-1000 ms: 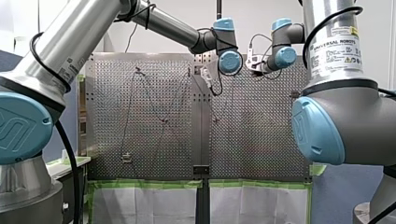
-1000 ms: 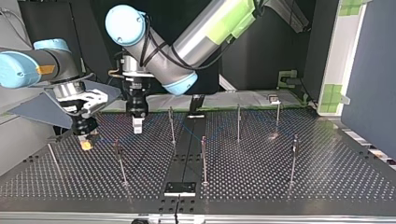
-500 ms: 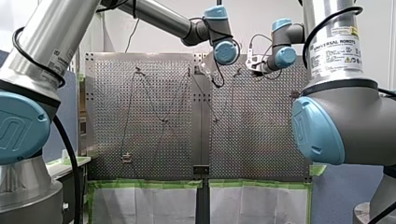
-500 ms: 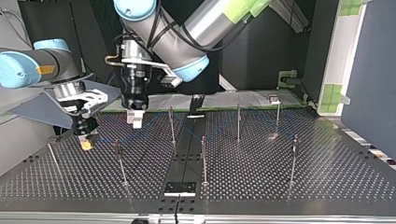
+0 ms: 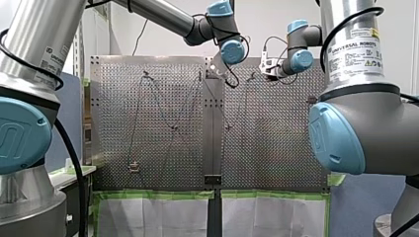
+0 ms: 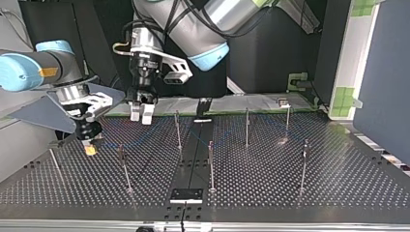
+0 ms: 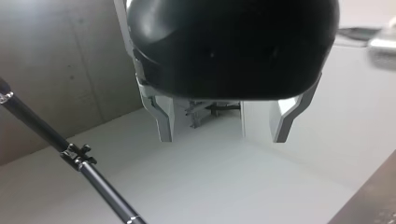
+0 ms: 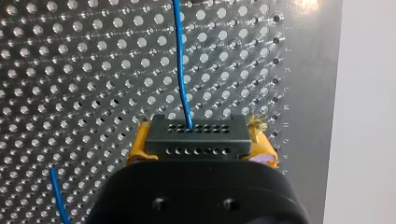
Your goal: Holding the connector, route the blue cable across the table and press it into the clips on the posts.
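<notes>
At the far edge of the table (image 5: pixel 163 158) in the front view, my left gripper (image 5: pixel 217 66) and my right gripper (image 5: pixel 267 68) hang near each other. Top view: my left gripper's pale fingers (image 6: pixel 135 115) stand apart, empty, left of a far post (image 6: pixel 178 129). Left wrist view: fingers apart, nothing between them. Right wrist view: yellow pads (image 8: pixel 140 144) clamp the black connector (image 8: pixel 196 135); the blue cable (image 8: pixel 181 60) runs from it across the table.

My left gripper (image 6: pixel 141 114) hangs high, jaws apart; my right gripper (image 6: pixel 90 145) clamps the connector (image 8: pixel 196 135) low.
</notes>
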`<state>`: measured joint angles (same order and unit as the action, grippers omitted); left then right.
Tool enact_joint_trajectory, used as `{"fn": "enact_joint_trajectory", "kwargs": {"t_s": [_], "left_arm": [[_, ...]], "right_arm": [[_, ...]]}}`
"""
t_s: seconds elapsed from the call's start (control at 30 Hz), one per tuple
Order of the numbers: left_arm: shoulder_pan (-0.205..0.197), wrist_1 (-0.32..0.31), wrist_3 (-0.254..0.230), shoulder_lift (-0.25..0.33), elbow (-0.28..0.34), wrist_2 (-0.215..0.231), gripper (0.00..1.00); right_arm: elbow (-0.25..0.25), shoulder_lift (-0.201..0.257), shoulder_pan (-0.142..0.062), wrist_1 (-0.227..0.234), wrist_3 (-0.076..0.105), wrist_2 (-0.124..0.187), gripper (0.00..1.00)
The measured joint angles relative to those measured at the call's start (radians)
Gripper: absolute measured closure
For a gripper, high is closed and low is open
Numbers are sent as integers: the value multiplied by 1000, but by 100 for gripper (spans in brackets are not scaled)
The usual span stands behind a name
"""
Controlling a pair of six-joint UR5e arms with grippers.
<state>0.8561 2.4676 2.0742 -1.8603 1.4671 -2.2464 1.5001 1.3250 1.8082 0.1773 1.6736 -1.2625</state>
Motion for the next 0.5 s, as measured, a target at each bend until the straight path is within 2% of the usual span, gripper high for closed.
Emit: {"fn": "enact_joint_trajectory", "kwargs": {"t_s": [0.13, 0.37, 0.5], "left_arm": [[7, -35, 21, -31, 35, 2, 0], [8, -98, 29, -88, 98, -4, 0], [5, -138, 39, -100, 139, 5, 0]], "right_arm": [[0, 0, 0, 0, 0, 0, 100], [0, 0, -3, 0, 0, 0, 100], [0, 0, -4, 0, 0, 0, 100]]}}
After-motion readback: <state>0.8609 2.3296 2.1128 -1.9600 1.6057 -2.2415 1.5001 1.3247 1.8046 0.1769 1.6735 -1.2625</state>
